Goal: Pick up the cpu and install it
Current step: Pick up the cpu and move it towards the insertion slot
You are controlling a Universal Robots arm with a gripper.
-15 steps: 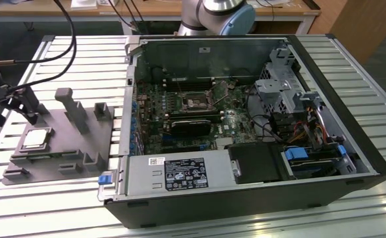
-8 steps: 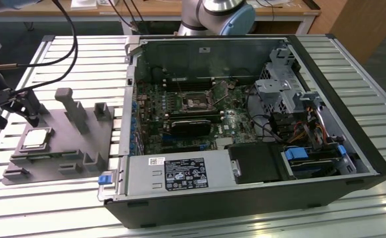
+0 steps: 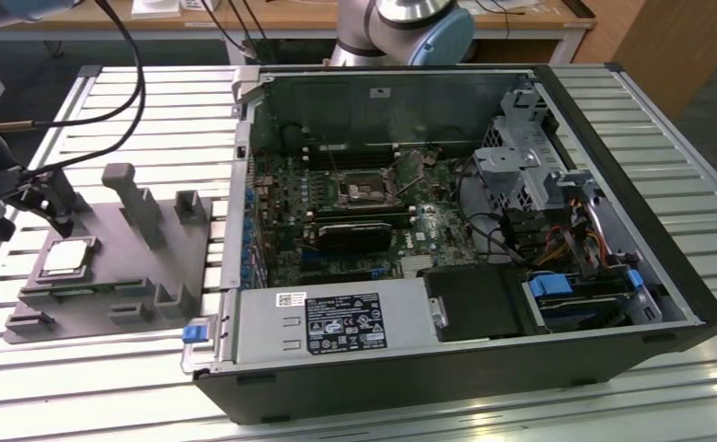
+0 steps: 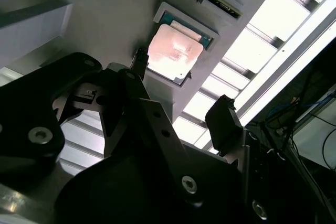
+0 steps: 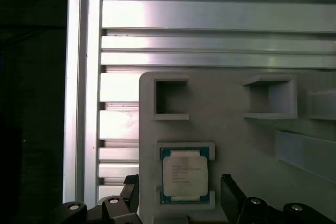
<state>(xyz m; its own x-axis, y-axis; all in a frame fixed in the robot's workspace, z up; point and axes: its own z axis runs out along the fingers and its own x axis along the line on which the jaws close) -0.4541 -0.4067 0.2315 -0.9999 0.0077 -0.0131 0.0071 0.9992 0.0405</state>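
The grey fixture lies flat on the slatted metal worktop, at the exterior view's left of the open computer case. Upright pegs rise from its plate. One shallow framed seat in the fixture holds the cpu, which lies flat with its silver top up and a pale rim around it. In the first wrist view, two square walled pockets stand farther along the same plate from the cpu. The case lies on its side with its panel off. Inside it are the green motherboard with the dark socket in a metal frame, a silver boxed unit along the near wall, a metal drive cage, and loose cables. The gripper hangs over the fixture's far end, with its jaws spread open and holding nothing. In both wrist views, the cpu sits between the two dark fingers, one on either side of its seat. The fingers are near it but apart from it, and the chip is well away from the socket.
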